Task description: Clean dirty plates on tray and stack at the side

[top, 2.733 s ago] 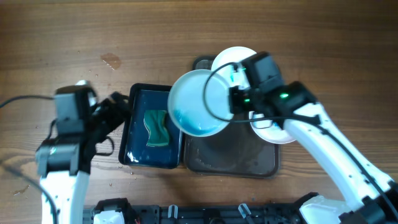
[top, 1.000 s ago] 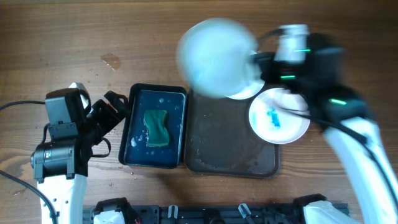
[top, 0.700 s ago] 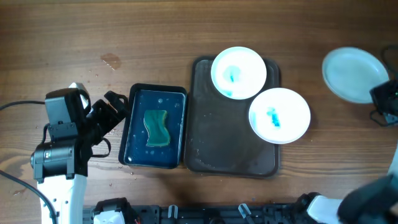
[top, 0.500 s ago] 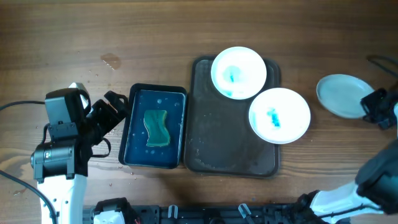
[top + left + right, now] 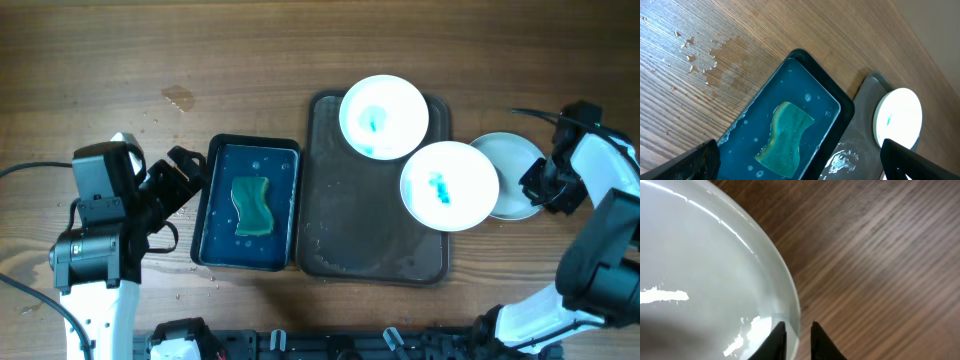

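Two white plates with blue-green smears lie on the dark brown tray (image 5: 340, 240): one at the far end (image 5: 384, 116), one at the right edge (image 5: 449, 185). A third plate (image 5: 512, 170), clean, sits low on the wood just right of the tray, its left edge hidden behind the right plate. My right gripper (image 5: 541, 187) is opening at its right rim; in the right wrist view the gripper (image 5: 798, 332) has one finger on each side of the plate's (image 5: 700, 280) rim. My left gripper (image 5: 188, 168) is open and empty, left of the basin.
A dark blue basin (image 5: 215, 200) with water and a green sponge (image 5: 252, 205) stands left of the tray. The left wrist view shows the basin (image 5: 840, 107), sponge (image 5: 785, 132) and far plate (image 5: 897, 117). Water drops lie on the wood at the left (image 5: 178, 97).
My right arm carried the clean plate from above the tray out to the right, then brought it down beside the tray's right edge. The left arm has stayed put.
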Robot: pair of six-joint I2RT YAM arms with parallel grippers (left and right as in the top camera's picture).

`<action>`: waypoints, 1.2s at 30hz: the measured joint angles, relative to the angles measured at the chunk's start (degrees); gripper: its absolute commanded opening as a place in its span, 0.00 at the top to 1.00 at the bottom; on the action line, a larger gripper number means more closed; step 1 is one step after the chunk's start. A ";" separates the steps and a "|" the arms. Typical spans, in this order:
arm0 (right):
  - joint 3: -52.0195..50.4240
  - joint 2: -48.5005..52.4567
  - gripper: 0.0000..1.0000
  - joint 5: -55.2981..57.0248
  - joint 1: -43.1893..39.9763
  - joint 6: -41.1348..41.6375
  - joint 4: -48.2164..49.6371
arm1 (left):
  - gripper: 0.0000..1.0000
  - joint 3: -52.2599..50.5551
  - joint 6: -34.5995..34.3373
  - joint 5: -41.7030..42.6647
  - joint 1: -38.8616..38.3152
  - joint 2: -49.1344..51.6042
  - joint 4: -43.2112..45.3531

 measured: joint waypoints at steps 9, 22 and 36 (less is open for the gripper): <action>-1.88 -19.19 0.50 -30.64 0.74 -13.49 3.10 | 0.00 0.00 0.00 -0.02 0.00 0.00 0.00; -11.19 -10.71 0.96 -29.20 2.16 -9.92 11.58 | 0.00 0.00 0.00 -0.02 0.00 0.00 0.00; -18.16 -22.97 0.96 -27.47 33.66 -0.81 13.22 | 0.00 0.00 0.00 0.00 0.00 0.00 -0.02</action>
